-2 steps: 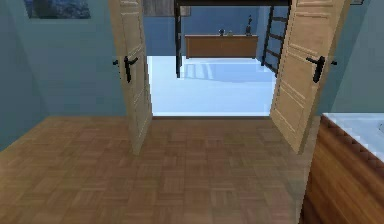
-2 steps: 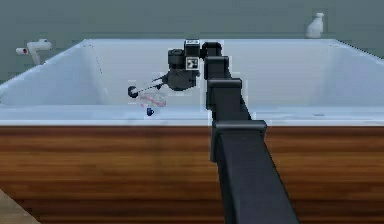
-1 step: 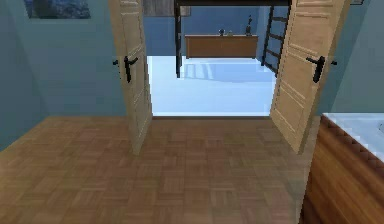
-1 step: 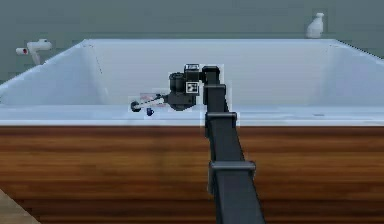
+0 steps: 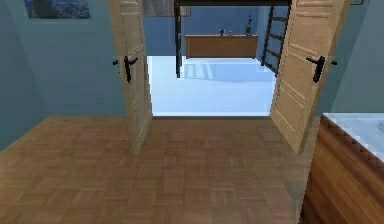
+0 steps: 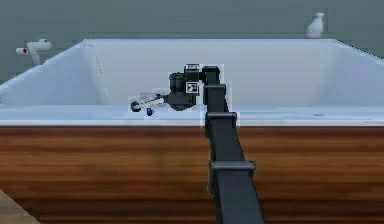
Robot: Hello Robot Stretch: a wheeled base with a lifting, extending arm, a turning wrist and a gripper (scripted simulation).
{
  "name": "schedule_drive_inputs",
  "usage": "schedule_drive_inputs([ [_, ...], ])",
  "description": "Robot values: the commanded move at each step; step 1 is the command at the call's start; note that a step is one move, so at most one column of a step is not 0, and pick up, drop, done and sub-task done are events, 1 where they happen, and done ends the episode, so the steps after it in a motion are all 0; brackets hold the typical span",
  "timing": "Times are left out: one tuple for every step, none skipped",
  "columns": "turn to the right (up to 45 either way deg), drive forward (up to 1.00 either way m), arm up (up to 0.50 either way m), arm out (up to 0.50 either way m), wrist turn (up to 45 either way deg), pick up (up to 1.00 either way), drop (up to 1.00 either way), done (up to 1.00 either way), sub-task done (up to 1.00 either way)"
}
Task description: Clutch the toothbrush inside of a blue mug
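Arm side view: hand (image 6: 141,104) at the far end of the dark arm (image 6: 229,150), which reaches out past the near rim of a white bathtub (image 6: 90,117). The thin fingers (image 6: 150,99) point toward this view's left, with the tub's pale inner wall behind them. A small dark blue speck sits at the fingers, too small to name. Grasp state: cannot tell whether the hand holds anything. Toothbrush and blue mug: position cannot be told from these frames. Two white marker squares (image 6: 189,90) sit just right of the hand's dark body. The tub front is clad in wood panelling (image 6: 100,155). A white tap (image 6: 38,47) stands at the tub's far left corner, and a white bottle (image 6: 317,25) on the far rim to the right. Forward view adds the room ahead: parquet floor (image 5: 150,170), and two pale wooden doors, left door (image 5: 132,70) and right door (image 5: 305,70), both swung wide. Beyond them lie a pale floor (image 5: 210,85), a dark ladder (image 5: 273,40) and a low wooden cabinet (image 5: 222,46) against the far wall. The tub's corner shows again at this view's right edge.
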Motion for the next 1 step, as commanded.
schedule_drive_inputs([
  [0.0, 0.00, 0.06, 0.00, 0.0, 0.00, 0.00, 0.00, 0.00],
])
